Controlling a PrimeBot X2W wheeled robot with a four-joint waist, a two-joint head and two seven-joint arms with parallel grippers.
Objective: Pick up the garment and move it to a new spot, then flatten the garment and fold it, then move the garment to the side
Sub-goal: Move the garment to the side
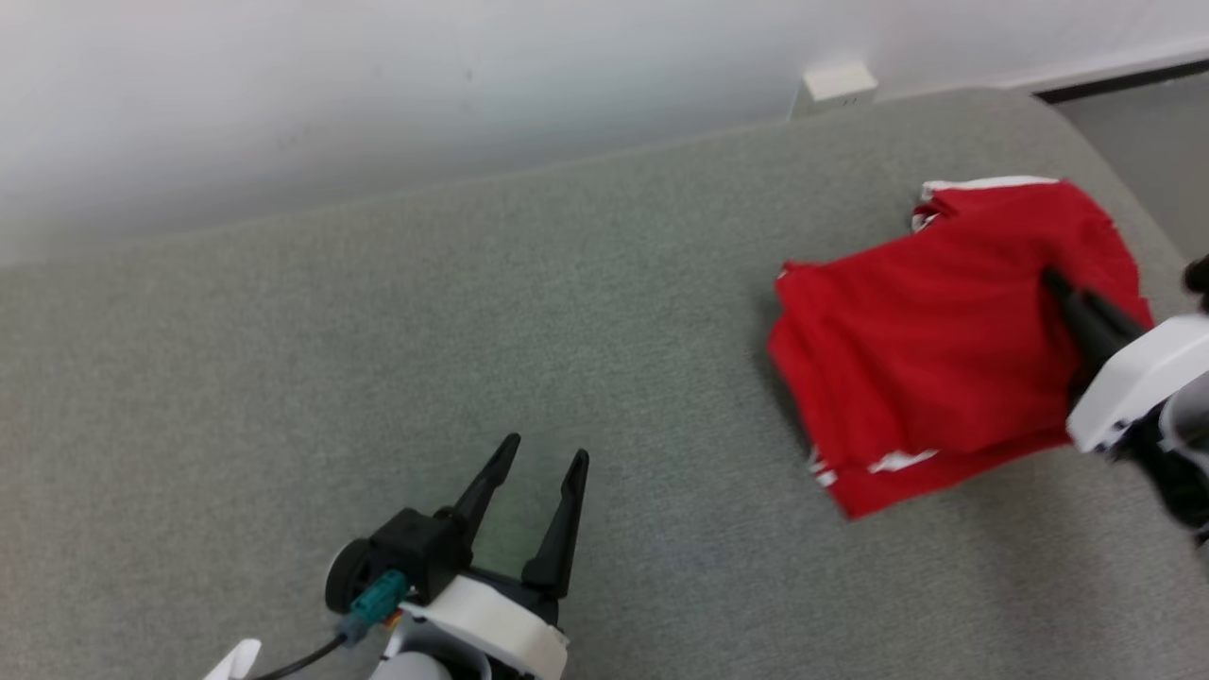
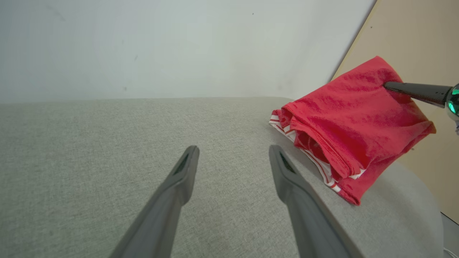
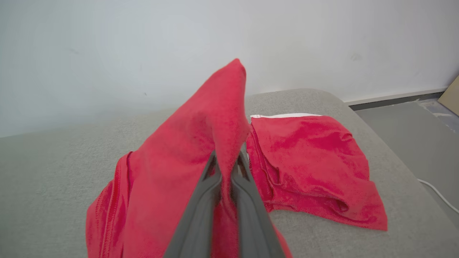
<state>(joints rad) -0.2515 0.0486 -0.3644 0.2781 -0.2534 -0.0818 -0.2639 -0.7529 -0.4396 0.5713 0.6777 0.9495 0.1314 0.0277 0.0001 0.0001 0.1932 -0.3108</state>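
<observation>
A folded red knit garment with white-striped trim [image 1: 926,349] lies at the far right of the grey woven-fabric surface [image 1: 378,359], near its rounded corner. The right gripper [image 1: 1050,279], its body cut off by the head view's right edge, has its fingers pressed together on a raised fold of the red cloth, which shows between the fingertips. The left gripper [image 1: 546,449] is spread wide at the near left, well apart from the garment, holding nothing.

A grey fabric-covered surface [image 1: 378,331] carries a red garment [image 1: 926,349] with white trim near its right end.
</observation>
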